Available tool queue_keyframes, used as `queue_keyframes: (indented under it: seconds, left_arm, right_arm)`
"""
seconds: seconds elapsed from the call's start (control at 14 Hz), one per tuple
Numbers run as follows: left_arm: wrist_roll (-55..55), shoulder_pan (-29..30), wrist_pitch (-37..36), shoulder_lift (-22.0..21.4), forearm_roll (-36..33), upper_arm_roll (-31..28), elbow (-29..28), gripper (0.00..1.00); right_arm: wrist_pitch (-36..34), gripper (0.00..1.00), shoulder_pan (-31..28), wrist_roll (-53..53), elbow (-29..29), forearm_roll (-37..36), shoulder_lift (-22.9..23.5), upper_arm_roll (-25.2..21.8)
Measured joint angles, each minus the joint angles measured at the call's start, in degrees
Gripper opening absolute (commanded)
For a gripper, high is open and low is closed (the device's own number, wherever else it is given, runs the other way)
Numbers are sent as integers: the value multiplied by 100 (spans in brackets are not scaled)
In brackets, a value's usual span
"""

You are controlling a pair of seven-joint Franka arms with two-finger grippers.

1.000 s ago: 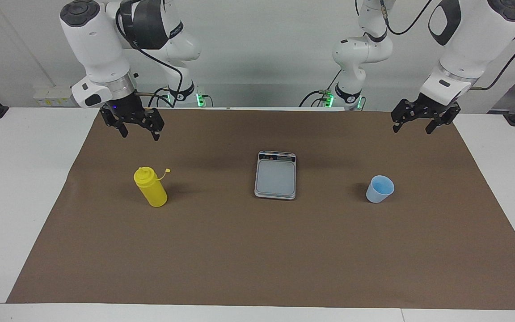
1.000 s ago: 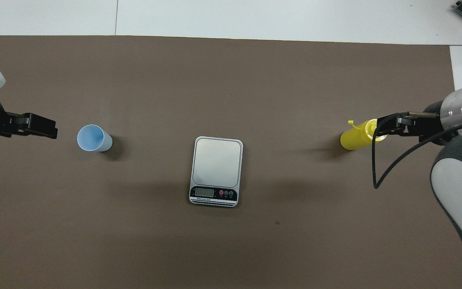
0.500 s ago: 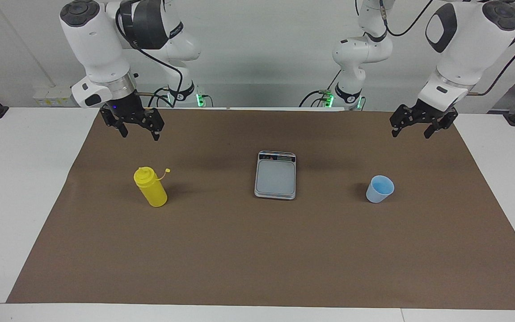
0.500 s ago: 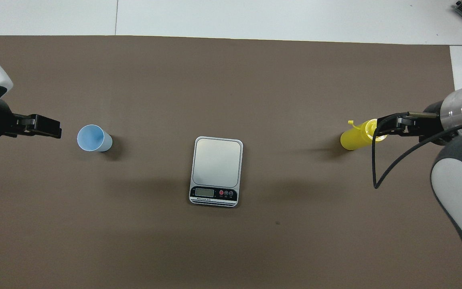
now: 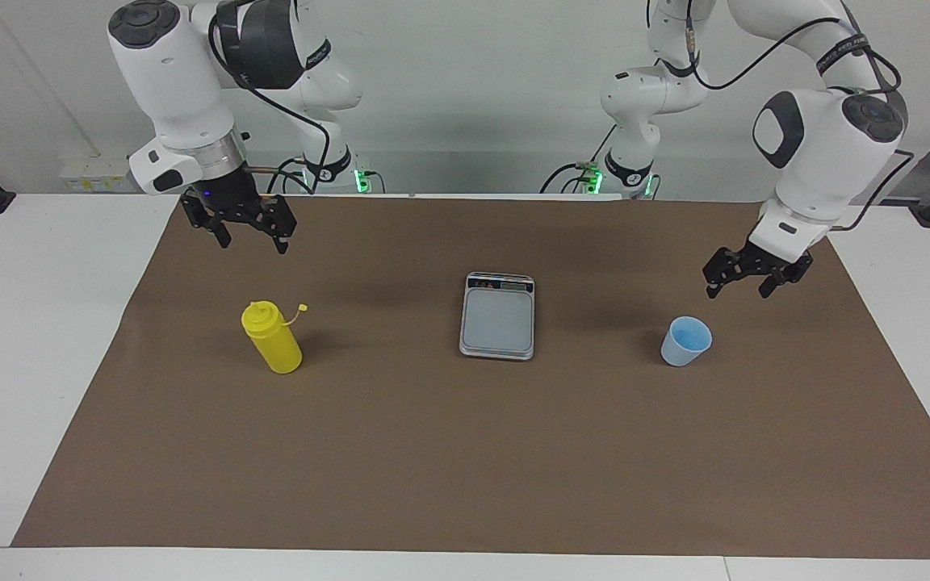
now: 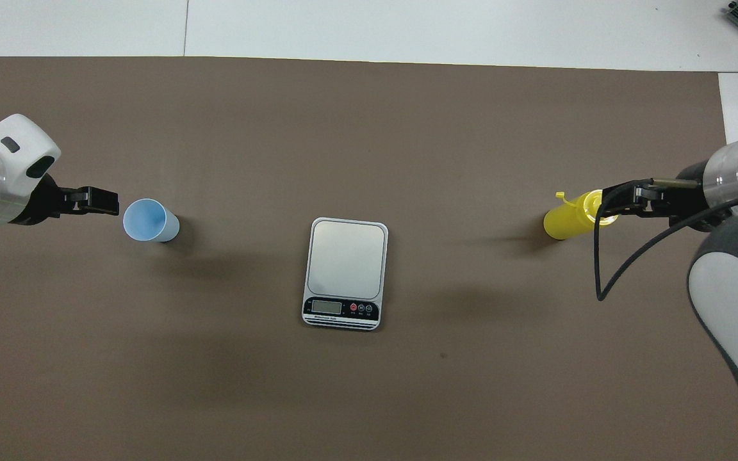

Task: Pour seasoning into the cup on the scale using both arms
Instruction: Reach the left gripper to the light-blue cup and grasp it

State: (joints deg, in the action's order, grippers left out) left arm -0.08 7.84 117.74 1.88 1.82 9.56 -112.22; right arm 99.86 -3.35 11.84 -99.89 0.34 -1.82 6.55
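seasoning bottle (image 5: pixel 271 348), yellow and upright with its small tethered cap hanging off the top, has not shifted, and neither has the light blue cup (image 5: pixel 686 340) or the scale (image 5: pixel 498 315). the one change is the left pincer (image 5: pixel 739 277): since a second ago it has dropped lower and come toward the cup, now hanging just beside it in the air toward the left arm's end of the table (image 5: pixel 53 339), its jaws apart and touching nothing. the right pincer (image 5: pixel 246 231) waits as before, raised over the brown mat (image 5: pixel 465 452), jaws apart, with the bottle standing clear below it.

the scale lies mid-table with its dark display strip on the edge nearest the robots. the cup, toward the left arm's end, and the bottle, toward the right arm's end, stand well apart from it.
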Motion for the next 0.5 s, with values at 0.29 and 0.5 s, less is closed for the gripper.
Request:
queue_keyframes:
  seconds: [0.29, 0.5]
  left_arm:
    - [-332, 62, 1128, 139, 1, 3, -799, 100]
    - [-551, 62, 1498, 219, 2, 41, -1124, 100]
  right_arm:
    - [0, 100, 0, 0, 0, 0, 0, 0]
    - [0, 100, 0, 0, 0, 0, 0, 0]
